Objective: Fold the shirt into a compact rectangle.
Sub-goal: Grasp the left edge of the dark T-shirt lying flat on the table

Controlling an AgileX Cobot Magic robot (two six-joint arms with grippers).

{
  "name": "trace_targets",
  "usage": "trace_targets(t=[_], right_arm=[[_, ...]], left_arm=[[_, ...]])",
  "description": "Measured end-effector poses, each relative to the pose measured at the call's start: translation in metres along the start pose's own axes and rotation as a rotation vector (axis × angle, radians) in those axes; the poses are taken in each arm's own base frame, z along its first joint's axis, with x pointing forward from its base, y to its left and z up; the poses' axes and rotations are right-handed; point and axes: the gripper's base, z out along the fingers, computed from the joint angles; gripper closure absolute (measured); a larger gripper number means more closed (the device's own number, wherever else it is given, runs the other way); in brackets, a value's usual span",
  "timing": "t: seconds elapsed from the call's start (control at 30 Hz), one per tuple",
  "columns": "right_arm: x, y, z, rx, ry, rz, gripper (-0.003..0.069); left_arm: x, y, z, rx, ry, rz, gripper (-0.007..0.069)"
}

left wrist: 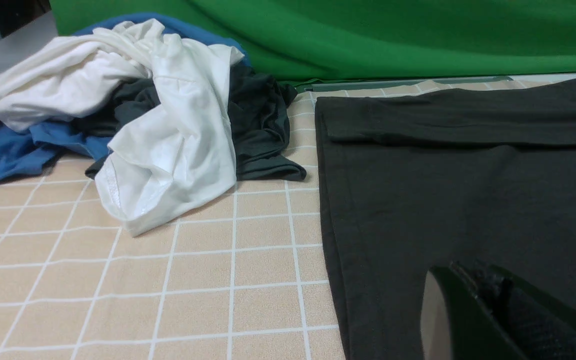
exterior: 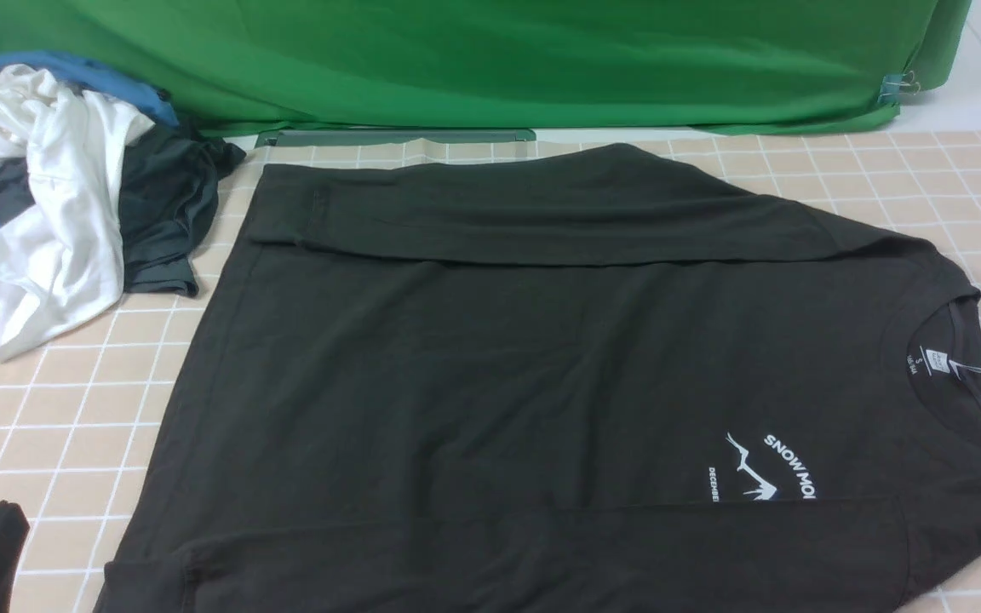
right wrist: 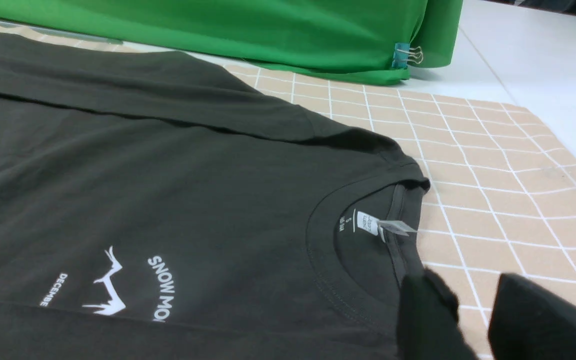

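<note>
Right end effector, jaws apart, is just beside the shirt collar.

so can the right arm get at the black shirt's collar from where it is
Probably yes. The right gripper hangs right beside the collar with its jaws apart, nothing lies between them, and only checked tablecloth borders that side of the shirt.

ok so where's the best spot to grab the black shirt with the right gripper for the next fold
Take the shirt by its shoulder edge beside the collar, coming in low from the robot's right with the right gripper. It lies flat, neck opening toward the right and sleeves folded in, so that edge is free, with bare tablecloth next to it.
</note>
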Motion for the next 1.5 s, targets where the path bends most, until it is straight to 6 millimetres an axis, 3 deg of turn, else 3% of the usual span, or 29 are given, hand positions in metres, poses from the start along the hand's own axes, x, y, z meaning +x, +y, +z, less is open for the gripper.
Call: trace_targets(t=[0.8, 0.87, 1.07, 1.2, 1.33, 1.5], right_arm=[[0.000, 0.000, 0.000, 0.000, 0.000, 0.000, 0.0421], [0.000, 0.000, 0.000, 0.000, 0.000, 0.000, 0.0421], [-0.001, 0.000, 0.000, 0.001, -0.007, 0.001, 0.0421], [-0.007, 0.000, 0.000, -0.007, -0.075, 0.131, 0.0421], [-0.027, -0.003, -0.004, -0.050, -0.307, 0.537, 0.0421], [-0.040, -0.006, -0.009, -0.092, -0.458, 0.679, 0.0421]], left_arm=[[-0.003, 0.000, 0.000, 0.000, -0.034, -0.013, 0.0604], [-0.006, 0.000, 0.000, 0.004, -0.069, -0.043, 0.0604], [-0.024, 0.003, -0.003, 0.025, -0.271, -0.392, 0.0604], [-0.031, 0.006, -0.006, 0.023, -0.362, -0.496, 0.0604], [-0.042, 0.011, -0.011, 0.034, -0.509, -0.645, 0.0604], [-0.061, 0.018, -0.024, 0.072, -0.740, -0.757, 0.0604]])
